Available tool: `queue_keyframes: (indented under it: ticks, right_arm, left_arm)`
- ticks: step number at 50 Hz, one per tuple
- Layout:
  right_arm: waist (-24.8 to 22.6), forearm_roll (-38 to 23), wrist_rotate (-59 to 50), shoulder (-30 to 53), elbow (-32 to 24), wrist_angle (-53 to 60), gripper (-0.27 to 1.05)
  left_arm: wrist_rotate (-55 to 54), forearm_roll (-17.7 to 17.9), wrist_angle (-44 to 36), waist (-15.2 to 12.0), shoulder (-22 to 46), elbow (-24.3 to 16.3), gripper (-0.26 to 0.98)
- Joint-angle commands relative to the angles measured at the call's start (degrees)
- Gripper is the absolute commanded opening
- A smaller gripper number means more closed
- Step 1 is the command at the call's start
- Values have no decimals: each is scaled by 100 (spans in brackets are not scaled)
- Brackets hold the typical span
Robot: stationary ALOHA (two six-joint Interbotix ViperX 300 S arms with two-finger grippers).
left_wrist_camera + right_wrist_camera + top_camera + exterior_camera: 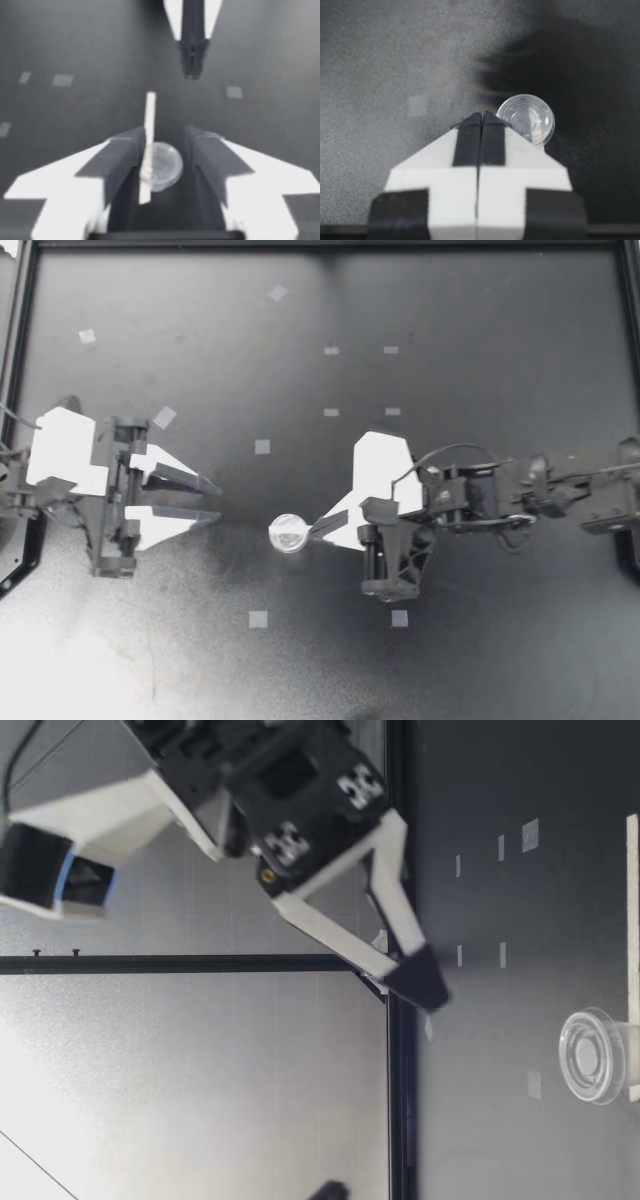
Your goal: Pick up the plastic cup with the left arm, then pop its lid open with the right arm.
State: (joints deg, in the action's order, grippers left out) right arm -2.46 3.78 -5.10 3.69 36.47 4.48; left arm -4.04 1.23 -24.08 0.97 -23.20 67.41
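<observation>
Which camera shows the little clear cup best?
The right wrist view: the clear cup shows rim and base plainly, beside my shut right gripper. The top view shows it tiny; the low view, on the table; the left wrist view, ahead of my left gripper, partly behind a white strip.

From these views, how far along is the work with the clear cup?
So far: my right gripper is at the clear cup, shut tips beside its rim. In hand: nothing gripped; the cup rests on the table. Left: a grasp; my left gripper is open, apart from it.
</observation>
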Motion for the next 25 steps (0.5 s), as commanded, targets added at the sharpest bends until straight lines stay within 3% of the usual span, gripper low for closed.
queue_keyframes:
  ticks: [1, 25]
  right_arm:
    - [-35, 18, -44, 26, -167, 105, -11]
    - [-35, 18, -202, 457, -220, 422, -11]
  left_arm:
    - [-9, 0, -141, 18, 202, -105, 46]
    - [-9, 0, -343, 35, 1547, -439, 49]
